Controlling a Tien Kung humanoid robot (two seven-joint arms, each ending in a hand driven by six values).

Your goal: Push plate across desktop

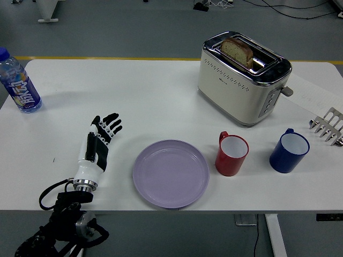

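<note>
Down near the front edge of the white table [161, 91] sits the lilac plate [170, 173], flat and with nothing on it, just left of the red mug [232, 154]. Its right rim is really close to that mug, though I can't tell if they actually touch. The left hand [95, 150] is lying flat over the table to the left of the plate, fingers [110, 124] stretched out and pointing away from the robot, not holding anything, with a clear strip of bare table between it and the plate's rim. The black arm and its cables come up from the bottom left corner.

To the right of the red mug is a blue mug [289, 151], handle toward the back, the two standing apart. Behind them is a cream and chrome toaster [244, 77] with a slice of bread [238, 51] sticking out of one slot. At the right edge there's a metal rack thing [328, 126], only partly in shot. Far back left, a water bottle [19, 81] with a blue cap and label stands upright by the table edge.
</note>
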